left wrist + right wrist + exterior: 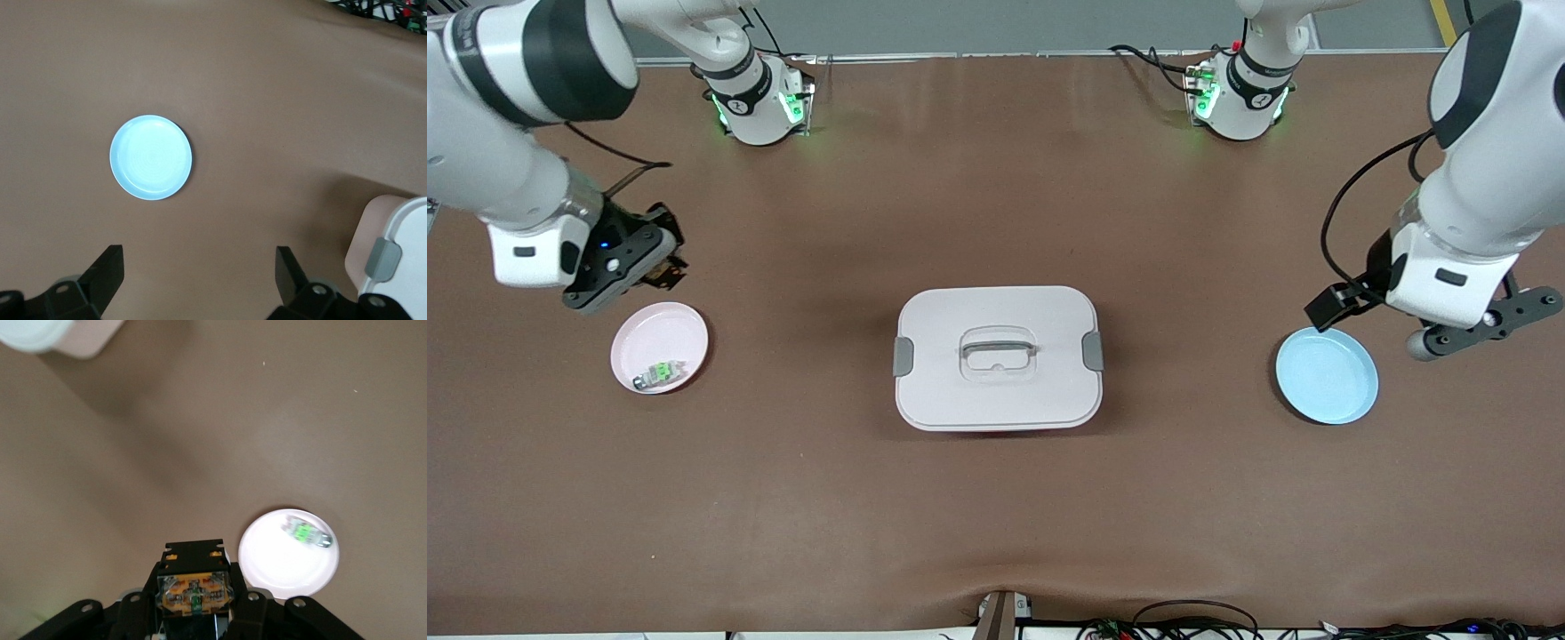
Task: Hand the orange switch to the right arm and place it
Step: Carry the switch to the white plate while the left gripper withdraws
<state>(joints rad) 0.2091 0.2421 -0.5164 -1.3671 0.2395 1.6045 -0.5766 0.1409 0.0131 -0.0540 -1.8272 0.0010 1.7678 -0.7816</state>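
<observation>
The orange switch (193, 577), a small black block with an orange face, sits between the fingers of my right gripper (193, 590), which is shut on it. In the front view the right gripper (660, 260) holds the switch (667, 267) above the table, just off the rim of the pink plate (654, 331) at the right arm's end. My left gripper (1344, 307) hangs open and holds nothing, over the table beside the blue plate (1327, 375). Its fingers (107, 270) stand wide apart in the left wrist view.
A pale component with a green mark (660, 372) lies on the pink plate (277, 570). A white lidded box with a handle (996, 356) stands mid-table. The blue plate (151, 167) has nothing on it. Cables run along the table's near edge.
</observation>
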